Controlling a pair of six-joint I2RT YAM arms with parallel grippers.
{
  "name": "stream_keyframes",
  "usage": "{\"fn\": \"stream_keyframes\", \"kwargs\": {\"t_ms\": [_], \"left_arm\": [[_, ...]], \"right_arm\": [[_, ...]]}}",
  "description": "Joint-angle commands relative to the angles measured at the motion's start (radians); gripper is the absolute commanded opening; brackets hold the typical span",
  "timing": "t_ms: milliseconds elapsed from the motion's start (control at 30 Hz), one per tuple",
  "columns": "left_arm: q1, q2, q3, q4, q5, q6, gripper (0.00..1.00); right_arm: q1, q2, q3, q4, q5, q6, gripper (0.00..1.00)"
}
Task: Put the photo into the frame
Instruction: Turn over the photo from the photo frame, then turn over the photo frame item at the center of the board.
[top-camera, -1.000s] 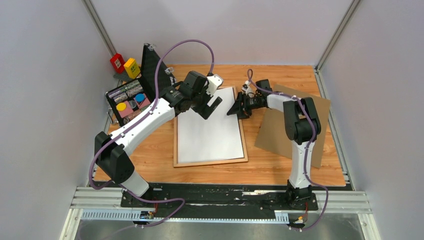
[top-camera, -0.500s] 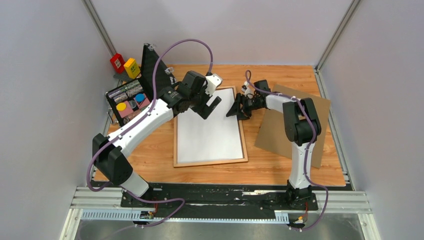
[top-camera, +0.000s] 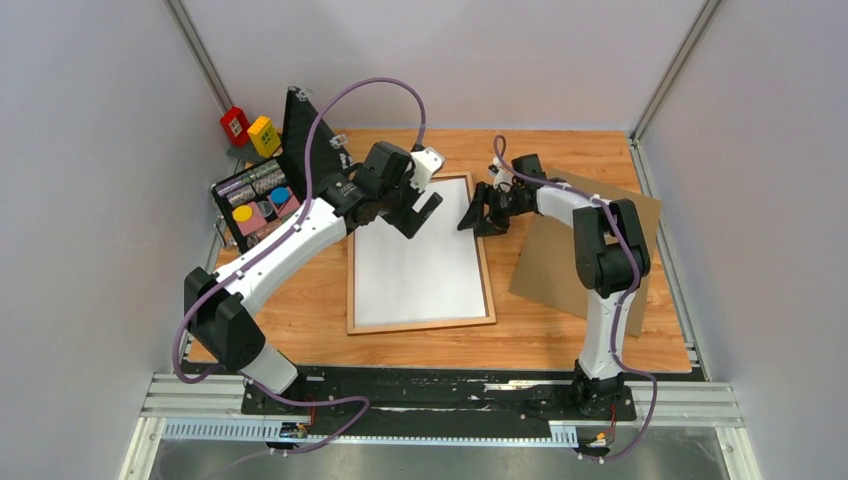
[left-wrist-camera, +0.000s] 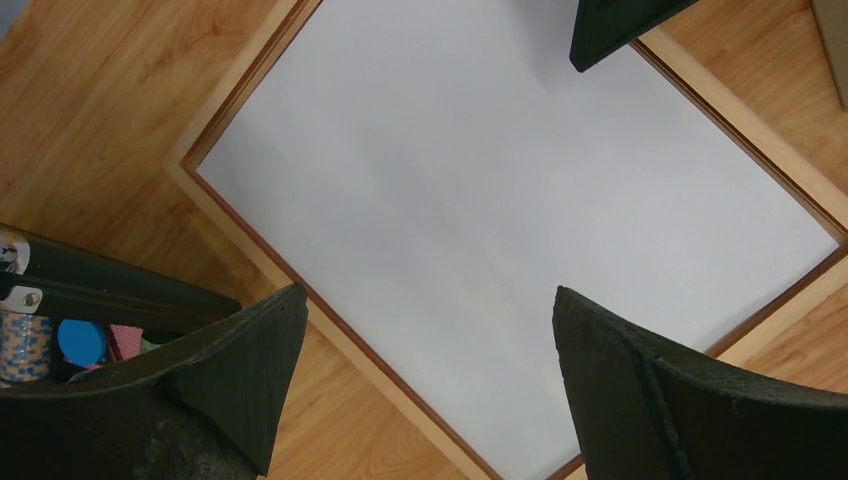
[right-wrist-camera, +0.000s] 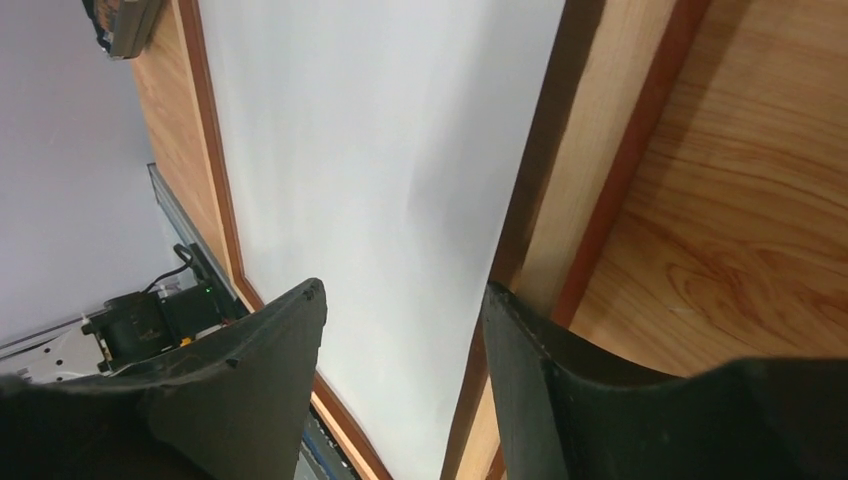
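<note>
Presently, at the left edge of the orange-brown wooden surface (top-camera: 300, 320) stands an open black case (top-camera: 298, 125) of small coloured items, well apart from the work. Next, the left gripper (top-camera: 420, 215) hangs above the far left corner of the thin-railed rectangular wooden frame (top-camera: 420, 326), its jaws wide apart and holding nothing; judged a standby posture that leaves the opening unobstructed. The frame lies flat with its pale back upward, which is the side through which a print is loaded. The large rectangular paper photo (top-camera: 420, 265) lies inside the rails with its plain white reverse showing, so the picture side presumably faces the pane; that side cannot be seen. In the right wrist view a dark shadow runs along the sheet's right edge beside the rail, so full seating there cannot be confirmed. The right gripper (top-camera: 478, 215) sits just over the far right rail, jaws apart and empty. Furthest right, a plain brown backing board (top-camera: 545, 265) lies flat, not fitted.
</note>
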Motion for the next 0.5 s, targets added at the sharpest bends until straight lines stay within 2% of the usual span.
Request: {"fn": "stream_keyframes", "kwargs": {"t_ms": [0, 300, 400, 467], "left_arm": [[0.004, -0.051, -0.006, 0.037, -0.012, 0.017, 1.00], [0.004, -0.051, -0.014, 0.053, -0.028, 0.016, 1.00], [0.004, -0.031, 0.007, 0.056, -0.002, 0.024, 1.00], [0.004, -0.003, 0.038, 0.050, 0.026, 0.020, 1.00]], "right_arm": [[-0.012, -0.089, 0.030, -0.026, 0.065, -0.059, 0.60], [-0.028, -0.344, -0.073, -0.075, 0.411, -0.305, 0.67], [-0.094, -0.427, -0.139, -0.085, 0.461, -0.324, 0.79], [-0.156, -0.472, -0.178, -0.104, 0.457, -0.319, 0.82]]}}
